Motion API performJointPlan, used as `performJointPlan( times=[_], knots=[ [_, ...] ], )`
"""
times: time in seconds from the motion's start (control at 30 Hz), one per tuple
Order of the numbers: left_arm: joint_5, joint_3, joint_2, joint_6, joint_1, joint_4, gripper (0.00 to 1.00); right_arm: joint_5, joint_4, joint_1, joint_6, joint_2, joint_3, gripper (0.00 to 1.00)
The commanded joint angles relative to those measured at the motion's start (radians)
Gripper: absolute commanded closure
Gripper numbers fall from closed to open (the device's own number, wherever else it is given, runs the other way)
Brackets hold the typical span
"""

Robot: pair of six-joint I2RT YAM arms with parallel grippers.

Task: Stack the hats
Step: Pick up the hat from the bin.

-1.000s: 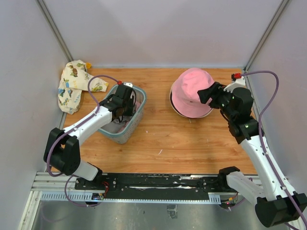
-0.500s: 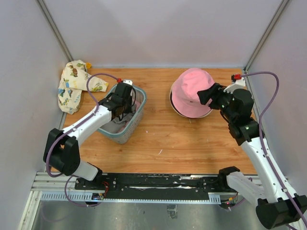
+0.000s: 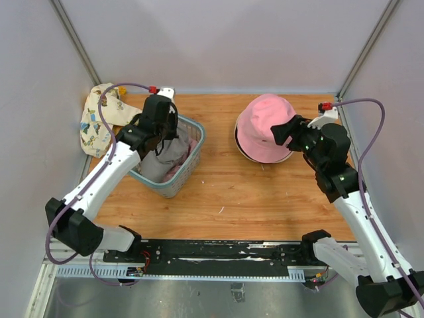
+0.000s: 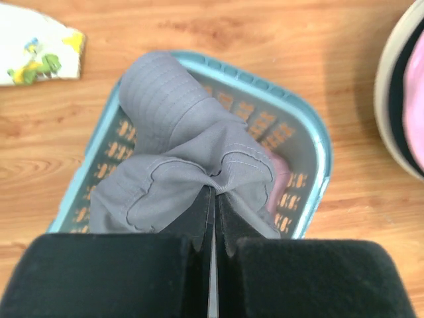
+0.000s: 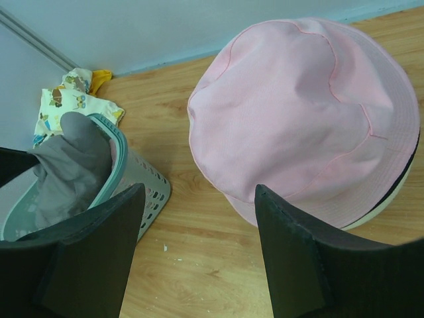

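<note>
Pinching grey hat (image 4: 172,132) over basket (image 4: 319,142) with left tool (image 4: 213,199) closed tight; holding right tool (image 5: 199,199) wide, empty, well right of basket.

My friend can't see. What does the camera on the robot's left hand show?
The left gripper is shut on a crumpled grey hat, holding it over a blue-grey mesh basket on a wooden table. A cartoon-print cloth shows at the top left, and the edge of a pink hat at the right.
</note>
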Motion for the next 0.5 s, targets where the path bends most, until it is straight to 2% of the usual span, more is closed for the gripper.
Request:
performJointPlan(
  times=[0.0,0.3,0.47],
  knots=[
    [0.013,0.131,-0.071,0.022,0.000,-0.045,0.99,0.017,0.007,0.048,-0.021,-0.006,0.050,0.32],
    [0.070,0.316,-0.090,0.037,0.000,-0.167,0.99,0.035,0.037,0.160,-0.031,0.024,0.081,0.31],
    [0.137,0.429,-0.087,0.027,0.000,-0.200,0.99,-0.002,0.107,0.223,0.012,0.042,0.070,0.31]
  ],
)
